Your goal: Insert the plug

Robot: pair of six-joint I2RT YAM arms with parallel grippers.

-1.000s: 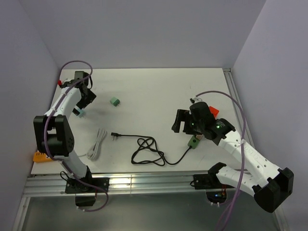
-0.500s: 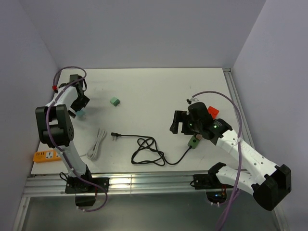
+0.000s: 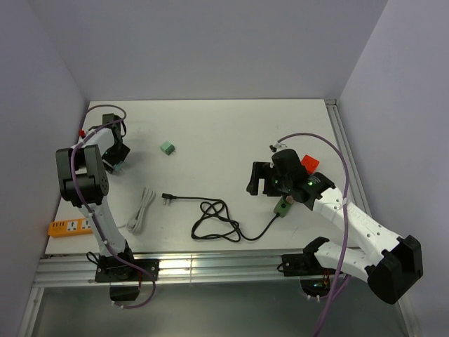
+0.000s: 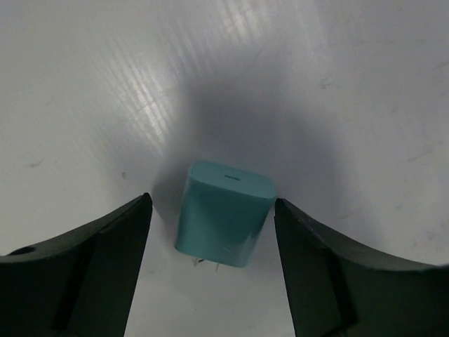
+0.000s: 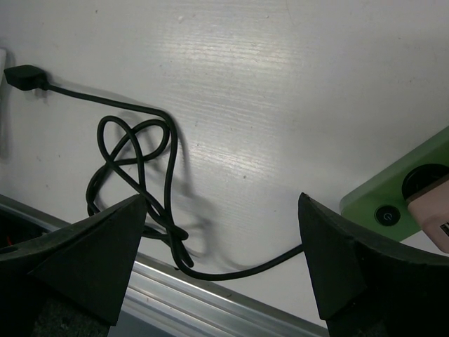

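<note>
White table point(image 3: 231, 133) | right gripper point(image 5: 221, 203) jaws wide, over black cable point(image 3: 214, 219) beside green strip point(image 3: 283, 206) | left gripper point(image 4: 212, 202) part-open, jaws either side of teal charger point(image 4: 223, 214) (right jaw nearly touching) | plug point(image 3: 167, 197) lies mid-table at cable end, apart from both grippers

The left arm point(image 3: 104, 223) and the right arm point(image 3: 358, 225) are built in the same way. The long parts have white shells, and the joints sit in bulky black housings. A thin purple cable point(image 3: 105, 107) runs along each arm in loose loops. Small green lights point(image 3: 309, 184) shine near the wrist of the right arm. Each arm has a black base point(image 3: 123, 270). The fingers point(image 4: 77, 274) of the left gripper point(image 4: 212, 200) and of the right gripper point(image 5: 221, 199) are dark, matt and wedge-shaped, with curved inner faces.
</note>
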